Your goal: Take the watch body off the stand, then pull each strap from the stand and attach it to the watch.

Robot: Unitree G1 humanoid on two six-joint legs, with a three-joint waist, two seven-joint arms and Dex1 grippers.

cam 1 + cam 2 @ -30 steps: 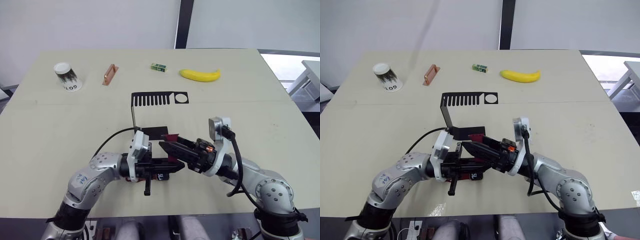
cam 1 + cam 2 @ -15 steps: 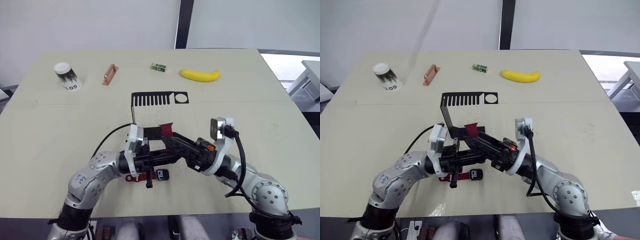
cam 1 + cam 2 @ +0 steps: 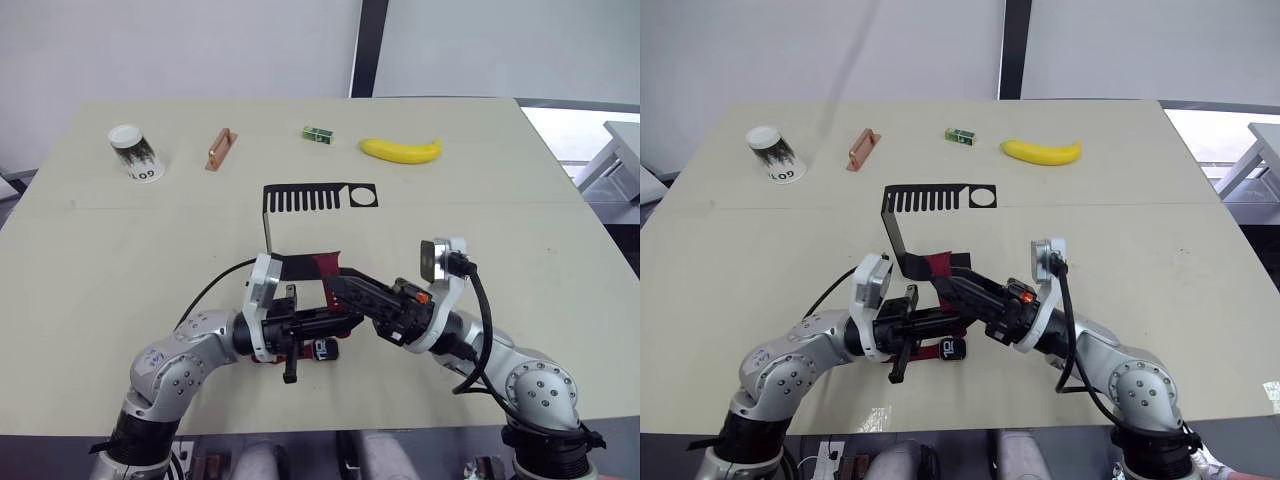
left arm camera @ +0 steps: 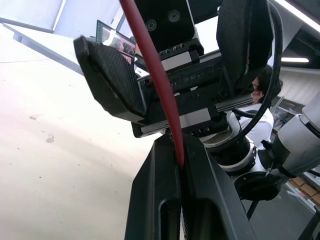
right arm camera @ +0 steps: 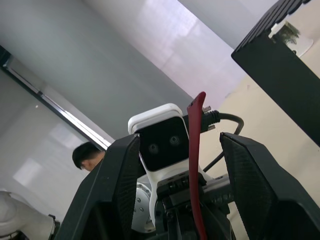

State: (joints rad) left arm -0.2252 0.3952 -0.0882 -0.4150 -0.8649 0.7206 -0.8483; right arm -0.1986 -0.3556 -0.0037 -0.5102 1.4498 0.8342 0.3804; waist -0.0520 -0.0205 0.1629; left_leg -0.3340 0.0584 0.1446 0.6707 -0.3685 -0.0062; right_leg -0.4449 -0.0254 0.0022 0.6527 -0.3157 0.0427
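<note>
left gripper (image 3: 335,322): fingers pressed together on a dark red strap (image 4: 159,85), which rises up out of the pinch in the left wrist view
right gripper (image 3: 335,284): fingers spread wide, the same strap standing between them, no pad contact visible; tips just beside the stand base
watch body (image 3: 949,348): flat on the table (image 3: 120,250), screen lit, just under the left gripper, near front edge
second red strap (image 3: 322,265): on the table, joined to the watch body, partly hidden by the left gripper
stand (image 3: 310,197): upright mid-table, comb top and round hole facing forward
background: paper cup (image 3: 134,152), orange-brown piece (image 3: 219,148), green box (image 3: 316,132), banana (image 3: 400,150) along the far edge, well apart from both grippers
</note>
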